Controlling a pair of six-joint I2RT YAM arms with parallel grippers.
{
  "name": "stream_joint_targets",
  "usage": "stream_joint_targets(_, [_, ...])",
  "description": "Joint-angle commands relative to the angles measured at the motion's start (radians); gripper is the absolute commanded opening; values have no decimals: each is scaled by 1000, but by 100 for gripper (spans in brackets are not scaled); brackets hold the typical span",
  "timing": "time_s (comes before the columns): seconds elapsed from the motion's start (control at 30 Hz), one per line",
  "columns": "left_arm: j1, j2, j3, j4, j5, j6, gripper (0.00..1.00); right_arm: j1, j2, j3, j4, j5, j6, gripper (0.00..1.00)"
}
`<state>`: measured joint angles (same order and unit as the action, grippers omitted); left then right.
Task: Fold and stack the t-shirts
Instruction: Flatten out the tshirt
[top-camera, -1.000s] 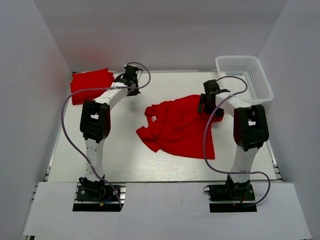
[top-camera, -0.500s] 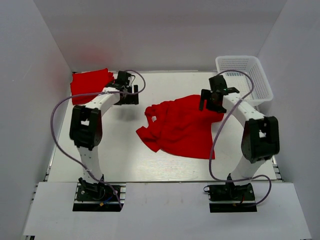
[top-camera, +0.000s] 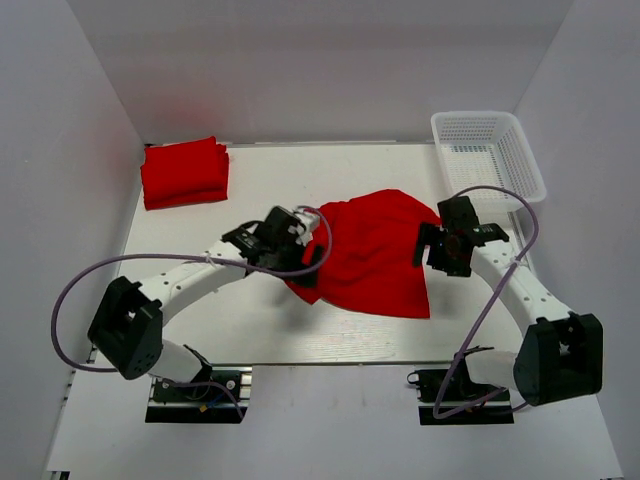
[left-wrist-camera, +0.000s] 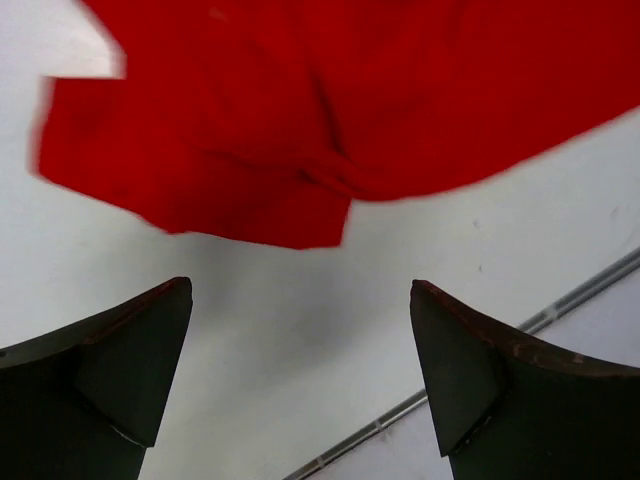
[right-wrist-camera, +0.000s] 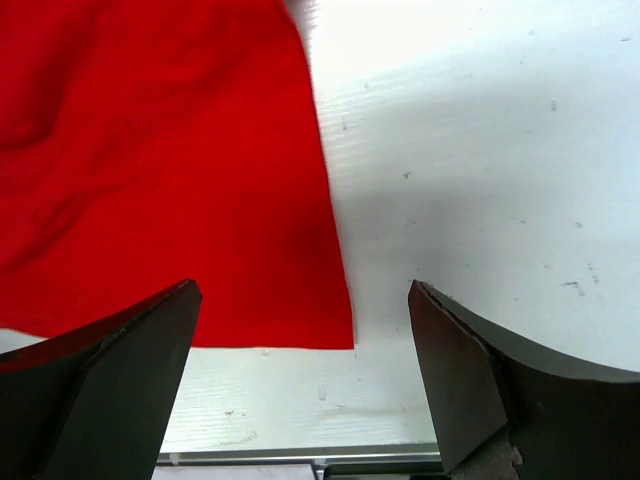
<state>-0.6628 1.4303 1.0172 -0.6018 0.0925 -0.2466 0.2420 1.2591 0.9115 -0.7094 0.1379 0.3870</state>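
Item 1: loose red t-shirt (top-camera: 375, 250), crumpled, mid-surface, lying between both arms.
Item 2: folded red t-shirts (top-camera: 183, 172), piled at far-left corner of surface (top-camera: 250, 325), well apart from item 1.
Item 3: white mesh basket (top-camera: 437, 135), far-right corner.
Left tool (left-wrist-camera: 300, 283): we see fingers spread wide, nothing between them, just beside loose shirt's left hem.
Right tool (right-wrist-camera: 303, 285): we see fingers likewise apart, gripping nothing, over shirt's right edge near its corner.
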Motion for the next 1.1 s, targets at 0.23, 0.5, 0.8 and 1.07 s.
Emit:
stream_joint_targets(0.23, [-213,88,-45,108,-80,63,96,-7,-110,-72,-21,-43,38,90])
stream_joint_targets(0.5, [-222,180,-55,129,-141,79,80,-7,-119,-75,-35,-20,55,90])
stream_joint_targets(0.8, [-222,228,-109,207,-177,67,61,-10,-133,-99,-55,-37,70,90])
stream_joint_targets(1.07, [-222,228,-158,295,-168,58,31,-10,-139,-131,-71,-63,92,90])
